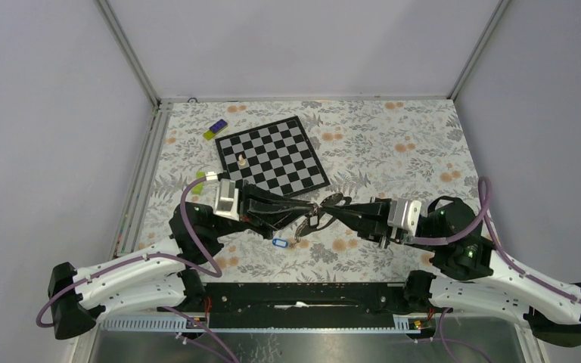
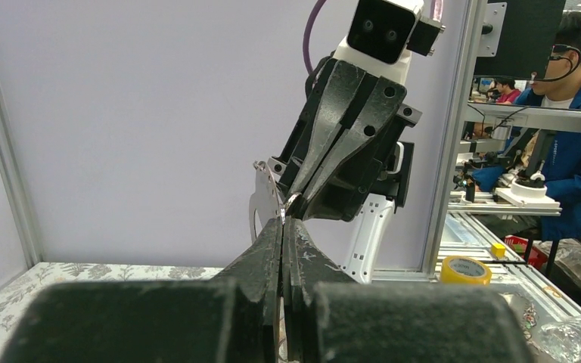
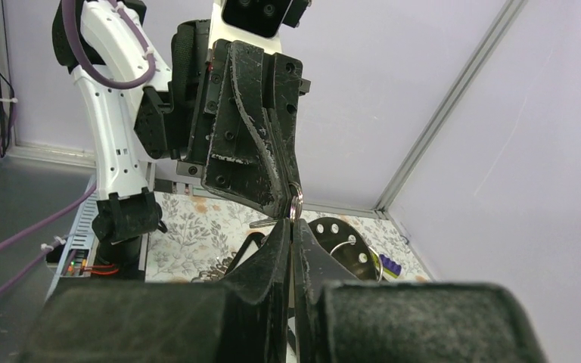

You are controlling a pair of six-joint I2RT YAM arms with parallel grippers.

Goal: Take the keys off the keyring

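At the near edge of the tabletop (image 1: 393,144) the two arms are bolted side by side. They reach inward until their tips meet over the middle of the floral surface.

The left tool (image 1: 312,215) comes in from the left with its jaws clenched. In its wrist view the fingers (image 2: 276,249) are pressed flat together. They pinch the keyring (image 2: 290,201), a thin loop of silver wire, at their very tip.

The right tool (image 1: 338,209) comes in from the right, tip to tip with the left one, and it is also clenched on that ring. The right wrist view shows the wire loop caught between the two sets of dark fingertips, held up above the tabletop.

A flat silvery plate (image 3: 340,240) with round holes sits just beside the ring; whether it is a key cannot be told. A small bunch of silvery keys (image 3: 215,266) shows lower down, beneath the ring.

From above, the blue tag (image 1: 279,243) with its white label lies just to the near left of the meeting tips. Whether it rests on the surface or dangles cannot be told.

Farther back, behind the left tool, is a black and white chessboard (image 1: 276,155), turned slightly askew. A white chess piece (image 1: 240,160) stands upright on its left side. Beyond the board's far left corner lies a small purple and yellow block (image 1: 215,129).
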